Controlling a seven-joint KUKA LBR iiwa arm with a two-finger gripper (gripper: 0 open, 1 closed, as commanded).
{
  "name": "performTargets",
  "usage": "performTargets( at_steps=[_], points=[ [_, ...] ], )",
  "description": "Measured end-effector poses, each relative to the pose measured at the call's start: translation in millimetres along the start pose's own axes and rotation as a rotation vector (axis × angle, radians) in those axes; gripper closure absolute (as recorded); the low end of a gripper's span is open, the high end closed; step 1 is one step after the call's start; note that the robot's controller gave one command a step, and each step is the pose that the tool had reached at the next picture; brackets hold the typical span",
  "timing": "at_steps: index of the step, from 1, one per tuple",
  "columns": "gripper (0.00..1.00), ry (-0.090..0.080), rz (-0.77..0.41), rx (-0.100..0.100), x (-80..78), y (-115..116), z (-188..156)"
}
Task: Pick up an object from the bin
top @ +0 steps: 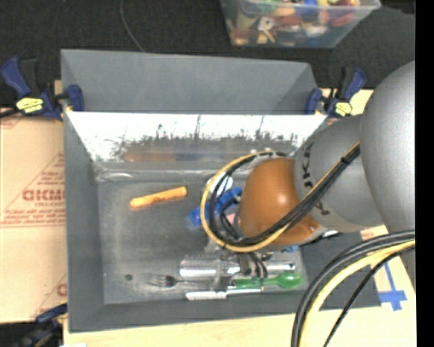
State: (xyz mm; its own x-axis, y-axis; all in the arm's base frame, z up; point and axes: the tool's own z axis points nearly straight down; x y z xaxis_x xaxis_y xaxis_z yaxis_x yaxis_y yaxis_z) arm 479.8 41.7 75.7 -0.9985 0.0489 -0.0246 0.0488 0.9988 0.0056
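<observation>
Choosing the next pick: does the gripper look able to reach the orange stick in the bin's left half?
Probably yes: the orange stick lies alone on bare bin floor, nothing on or against it, with open floor between it and the gripper.

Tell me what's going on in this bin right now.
A robot arm reaches into the grey bin from the right. Its gripper is low over a small heap at the near wall: a silver cylinder, a green utensil, a fork. An orange stick lies apart on the left. No grasp is visible.
</observation>
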Motion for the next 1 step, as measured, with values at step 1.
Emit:
performTargets(
  at_steps=[1],
  points=[
    [1.0,0.0,0.0,0.0,0.0,0.0,0.0]
  ],
)
